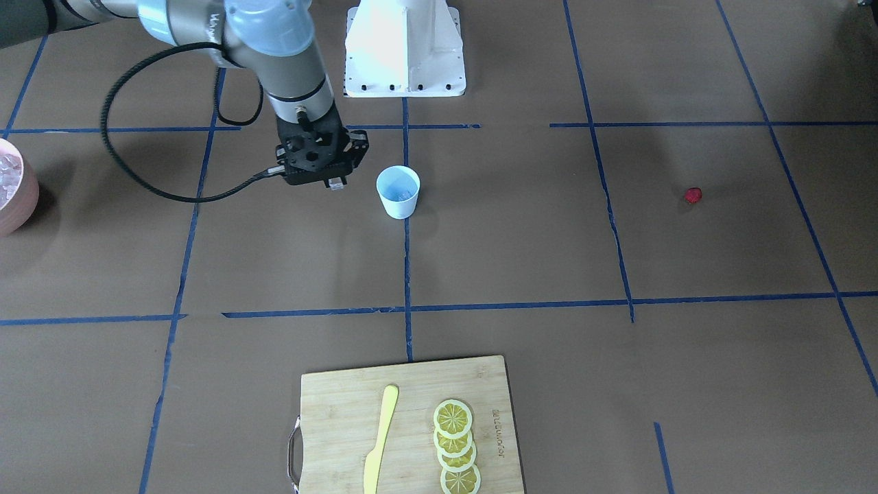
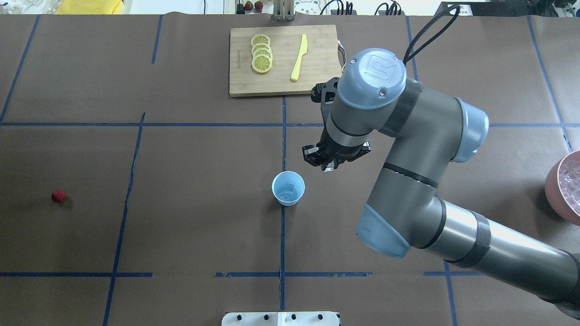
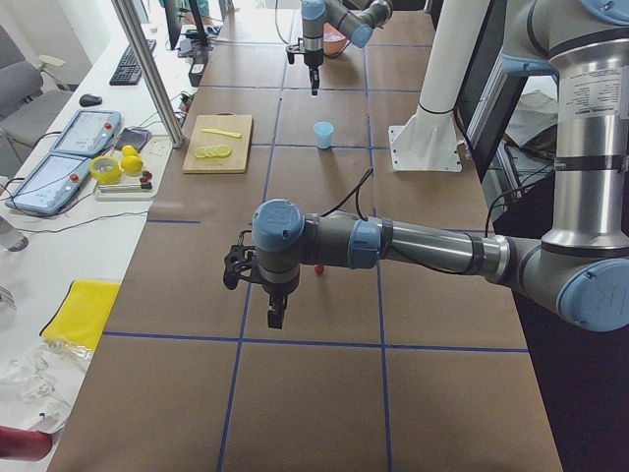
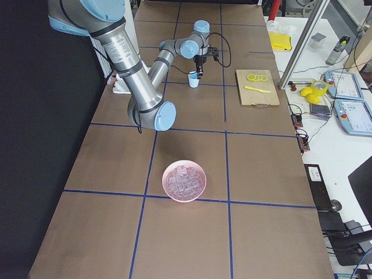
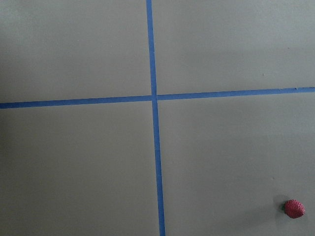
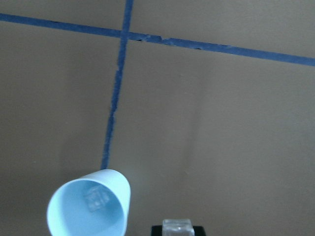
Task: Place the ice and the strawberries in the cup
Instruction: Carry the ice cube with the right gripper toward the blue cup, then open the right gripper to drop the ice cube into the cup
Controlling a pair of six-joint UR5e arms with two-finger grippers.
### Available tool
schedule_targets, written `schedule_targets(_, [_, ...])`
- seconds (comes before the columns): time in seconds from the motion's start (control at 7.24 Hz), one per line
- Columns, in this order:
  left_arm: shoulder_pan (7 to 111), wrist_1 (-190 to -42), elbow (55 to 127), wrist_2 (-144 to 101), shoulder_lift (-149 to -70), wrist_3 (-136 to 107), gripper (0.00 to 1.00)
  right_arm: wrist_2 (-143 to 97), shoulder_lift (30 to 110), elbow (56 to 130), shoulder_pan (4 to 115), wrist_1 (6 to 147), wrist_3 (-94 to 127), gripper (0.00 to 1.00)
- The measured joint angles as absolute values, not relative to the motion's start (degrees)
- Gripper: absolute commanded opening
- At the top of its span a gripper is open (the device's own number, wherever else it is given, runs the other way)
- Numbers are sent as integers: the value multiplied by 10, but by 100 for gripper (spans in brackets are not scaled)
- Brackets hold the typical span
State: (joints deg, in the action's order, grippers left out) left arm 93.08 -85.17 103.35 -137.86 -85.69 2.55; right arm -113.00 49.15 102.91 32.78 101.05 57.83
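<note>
The pale blue cup point(image 2: 288, 188) stands upright mid-table with an ice cube point(image 2: 290, 187) inside; it also shows in the front view point(image 1: 398, 193). My right gripper point(image 2: 330, 166) hangs just beside the cup, toward the pink bowl. In the right wrist view it is shut on a clear ice cube point(image 6: 176, 228), with the cup point(image 6: 91, 209) lower left. The red strawberry point(image 2: 58, 196) lies alone far to the left and shows in the left wrist view point(image 5: 294, 208). My left gripper point(image 3: 274, 317) hovers near the strawberry point(image 3: 318, 268); I cannot tell whether it is open or shut.
A pink bowl point(image 4: 164, 185) full of ice chunks sits at the table's right end point(image 2: 550, 185). A wooden cutting board point(image 2: 321, 54) with lemon slices point(image 2: 261, 54) and a yellow knife point(image 2: 299, 58) lies at the far edge. The robot base point(image 1: 405, 48) stands on the near side of the cup.
</note>
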Motion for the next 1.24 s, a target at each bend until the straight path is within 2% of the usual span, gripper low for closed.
schedule_targets(0.28, [931,-852,1032,-1378,-857,25,100,-1105,433,972,300,1009,595,1])
schedule_targets(0.69, [931,-851,1032,-1378,-860,25,100,-1088,423,955,281,1009,606,3])
schedule_targets(0.83, [931,-851,1032,-1378,-860,25,100,-1087,424,956,277,1009,606,21])
schedule_targets(0.97, [931,-851,1032,-1378,-861,26,100,-1087,424,956,273,1009,606,86])
schedule_targets(1.1, [931,-851,1032,-1378,-861,26,100,-1087,424,955,272,1008,606,99])
schedule_targets(1.24, [931,-852,1032,-1378,-861,26,100,-1087,425,956,271,1008,605,100])
